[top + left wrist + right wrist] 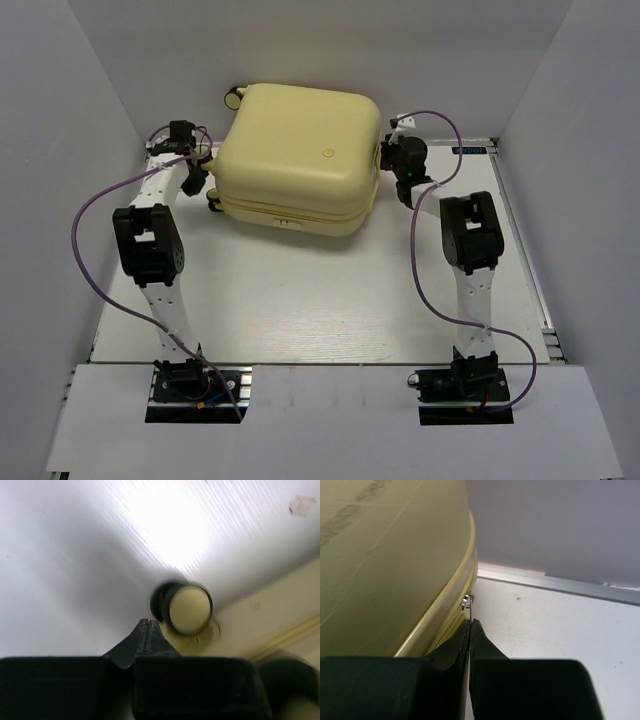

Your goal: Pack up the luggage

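Luggage point(298, 160) lies closed and flat at 12 o'clock on the table point(300, 300) — hard slick shell, stiff, probably too bulky to pinch, so the zipper tab or seam edge is the hold. Right gripper point(470, 625) at its 3 o'clock, jaws pressed together on the thin metal zipper pull point(468, 600). Left gripper point(148, 626) at 9 o'clock — jaws together on nothing, just beside a wheel point(189, 609).

- Luggage point(297, 160): smooth, hard pale yellow plastic shell with a soft satin sheen.
- Wheel point(187, 609) on its left side: glossy cream plastic face, black rim.
- Zip pull point(469, 600) on its right side: thin bright metal.
- Table point(300, 300): white, matt, smooth.
- Rail point(560, 582) at the far edge: dull silver metal.
- Left gripper point(148, 625) and right gripper point(470, 627): matt black plastic.
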Robot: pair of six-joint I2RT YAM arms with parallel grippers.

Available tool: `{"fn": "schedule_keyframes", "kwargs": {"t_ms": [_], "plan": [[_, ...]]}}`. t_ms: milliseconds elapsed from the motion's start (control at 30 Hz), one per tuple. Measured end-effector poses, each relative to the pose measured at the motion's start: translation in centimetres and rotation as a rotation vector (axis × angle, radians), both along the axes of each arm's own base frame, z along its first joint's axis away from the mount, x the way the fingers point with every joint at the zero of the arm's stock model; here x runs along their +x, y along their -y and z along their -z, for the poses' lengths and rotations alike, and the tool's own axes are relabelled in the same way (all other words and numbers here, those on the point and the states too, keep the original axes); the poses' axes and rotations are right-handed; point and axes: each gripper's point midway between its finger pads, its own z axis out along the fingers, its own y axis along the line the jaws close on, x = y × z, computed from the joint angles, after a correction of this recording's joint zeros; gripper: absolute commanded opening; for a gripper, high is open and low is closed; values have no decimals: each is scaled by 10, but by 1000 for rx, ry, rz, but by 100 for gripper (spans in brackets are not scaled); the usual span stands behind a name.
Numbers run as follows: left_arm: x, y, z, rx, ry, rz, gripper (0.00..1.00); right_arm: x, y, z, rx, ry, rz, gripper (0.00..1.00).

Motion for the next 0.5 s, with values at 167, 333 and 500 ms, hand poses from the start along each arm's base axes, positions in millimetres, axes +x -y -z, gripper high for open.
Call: {"fn": "schedule_keyframes", "kwargs": {"t_ms": [167, 333, 500], "plan": [[24, -14, 15, -5, -17, -2, 0, 37, 9, 1, 8, 51, 48, 0], [55, -12, 6, -20, 70, 13, 0, 77, 10, 3, 43, 108, -32, 0], [80, 12, 3, -38, 138, 76, 0, 103, 9, 2, 96, 170, -171, 0]]}}
